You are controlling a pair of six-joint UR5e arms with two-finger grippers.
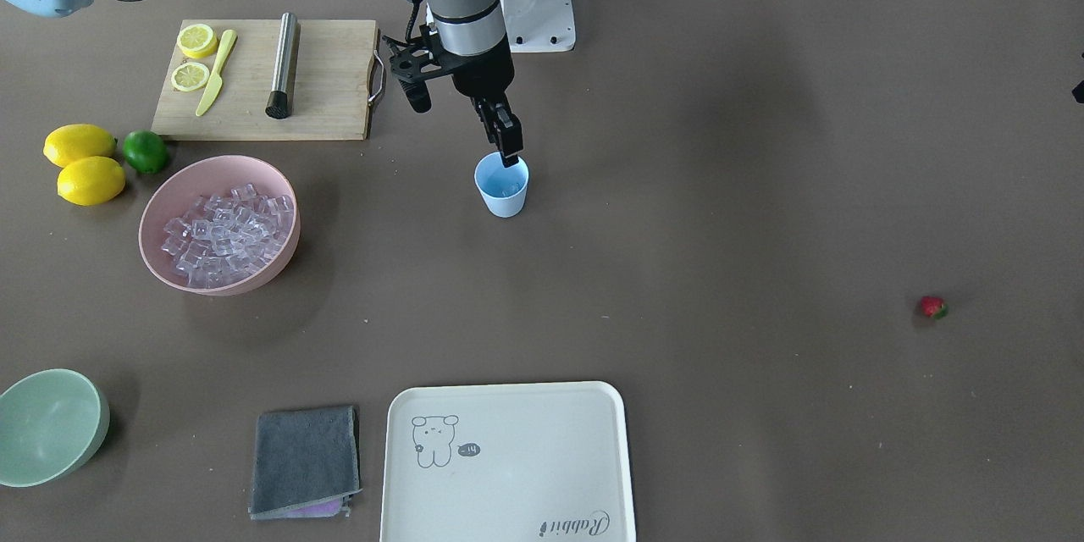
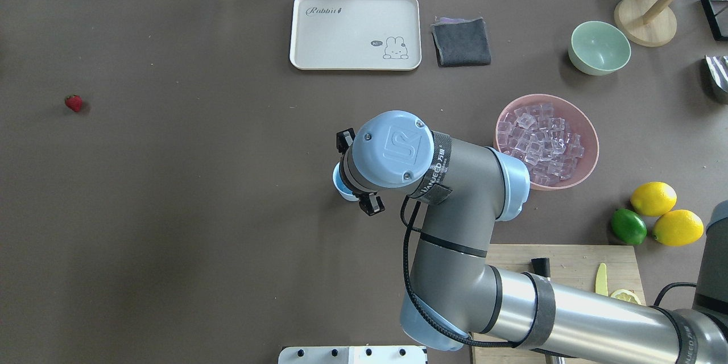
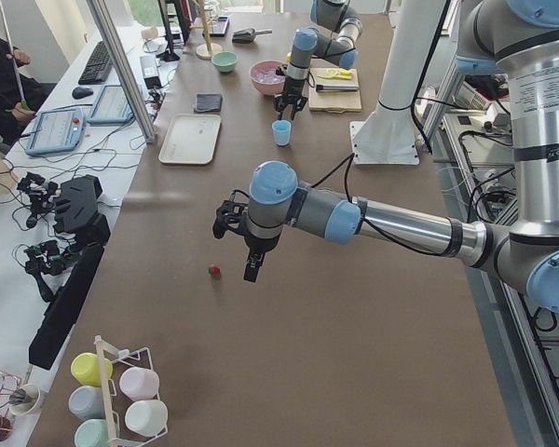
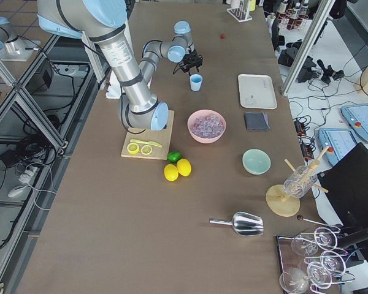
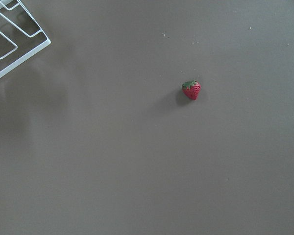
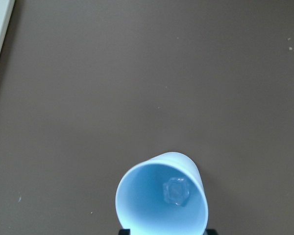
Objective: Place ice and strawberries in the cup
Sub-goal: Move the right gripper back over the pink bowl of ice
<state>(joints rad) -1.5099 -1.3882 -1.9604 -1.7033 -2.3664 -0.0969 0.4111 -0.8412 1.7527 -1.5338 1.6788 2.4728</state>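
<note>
The light-blue cup point(image 1: 502, 186) stands upright mid-table, and the right wrist view shows one clear ice cube point(image 6: 176, 191) on its bottom. My right gripper point(image 1: 508, 154) hangs just over the cup's rim, open, holding nothing. More ice point(image 1: 224, 233) fills the pink bowl point(image 1: 254, 284). The strawberry point(image 1: 933, 306) lies alone on the mat, far toward my left side, and sits in the middle of the left wrist view point(image 5: 191, 90). My left gripper point(image 3: 252, 270) hovers high above the mat near the strawberry. It shows only in the exterior left view, and it is open.
A cutting board point(image 1: 330, 85) carries lemon slices, a yellow knife and a steel rod. Two lemons point(image 1: 85, 161) and a lime point(image 1: 145, 151) lie beside it. A pale green bowl point(image 1: 47, 428), a grey cloth point(image 1: 305, 461) and a cream tray point(image 1: 508, 461) line the operators' edge. A white wire rack point(image 5: 10, 44) is near the strawberry.
</note>
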